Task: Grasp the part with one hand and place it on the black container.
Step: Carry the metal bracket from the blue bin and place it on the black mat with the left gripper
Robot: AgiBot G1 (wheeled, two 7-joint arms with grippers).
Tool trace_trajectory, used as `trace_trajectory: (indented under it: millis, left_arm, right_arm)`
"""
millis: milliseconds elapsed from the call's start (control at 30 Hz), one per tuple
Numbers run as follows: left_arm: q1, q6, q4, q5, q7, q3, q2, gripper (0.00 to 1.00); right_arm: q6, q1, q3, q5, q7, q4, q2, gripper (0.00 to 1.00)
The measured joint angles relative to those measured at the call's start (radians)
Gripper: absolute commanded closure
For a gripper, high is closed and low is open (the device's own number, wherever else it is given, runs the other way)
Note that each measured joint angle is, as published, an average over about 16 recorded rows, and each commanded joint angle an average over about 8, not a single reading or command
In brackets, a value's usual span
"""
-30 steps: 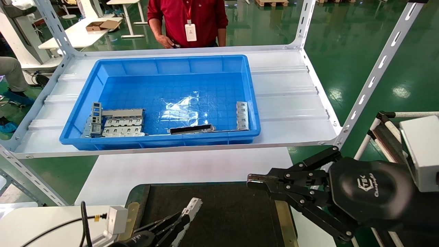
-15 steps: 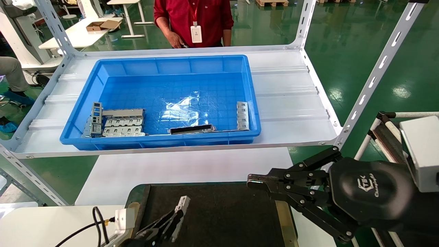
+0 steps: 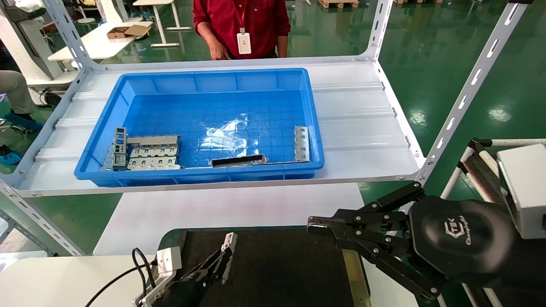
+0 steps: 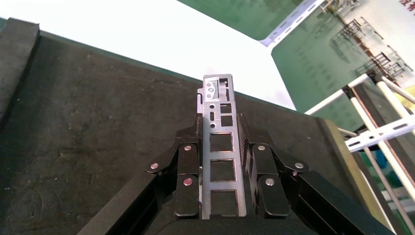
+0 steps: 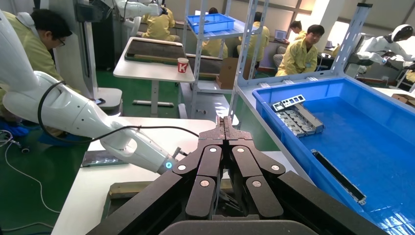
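My left gripper (image 3: 221, 259) is shut on the part (image 3: 228, 247), a slim silver-grey bracket with square cutouts. In the left wrist view the part (image 4: 219, 147) sticks out between the black fingers (image 4: 186, 159), held low over the black container (image 4: 88, 137). In the head view the black container (image 3: 290, 273) lies at the bottom centre, with a brass strip (image 3: 352, 277) on its right side. My right gripper (image 3: 315, 226) is shut and empty, parked over the container's right edge; it also shows in the right wrist view (image 5: 224, 122).
A deep blue bin (image 3: 204, 81) sits on the white shelf (image 3: 362, 128), holding wider grey metal pieces (image 3: 147, 155), a long bar with a dark slot (image 3: 239, 160) and another bracket (image 3: 301, 143). A person in red (image 3: 241, 25) stands behind the shelf.
My left gripper has moved down and forward over the black container with the part in it, which now points more upright. The right arm has not moved.
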Motion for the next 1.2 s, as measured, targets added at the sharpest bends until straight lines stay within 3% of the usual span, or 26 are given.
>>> trace_trajectory:
  millis: [500,567,733,800,867,1200]
  left_arm:
    - [-0.042,0.055,0.171,-0.013,0.108,-0.075,0.075,1.00]
    - [-0.046,0.063,0.189,-0.017,0.118,-0.083,0.080,0.90]
    - [-0.053,0.086,0.224,-0.026,0.139,-0.100,0.091,0.28]
    - [-0.055,0.094,0.235,-0.029,0.146,-0.106,0.094,0.07]
    - [-0.057,0.102,0.244,-0.032,0.153,-0.111,0.097,0.00]
    - [-0.063,0.131,0.271,-0.039,0.181,-0.125,0.105,0.00]
  right_arm:
    - [0.000,0.000,-0.001,0.001,0.000,0.000,0.000,0.97]
    - [0.000,0.000,-0.001,0.001,0.000,0.000,0.000,0.79]
    - [0.001,0.000,-0.001,0.001,-0.001,0.000,0.001,0.17]
    - [0.001,0.000,-0.001,0.001,-0.001,0.000,0.001,0.01]
    - [0.001,0.000,-0.001,0.001,-0.001,0.000,0.001,0.00]
    - [0.001,0.000,-0.002,0.001,-0.001,0.000,0.001,0.00]
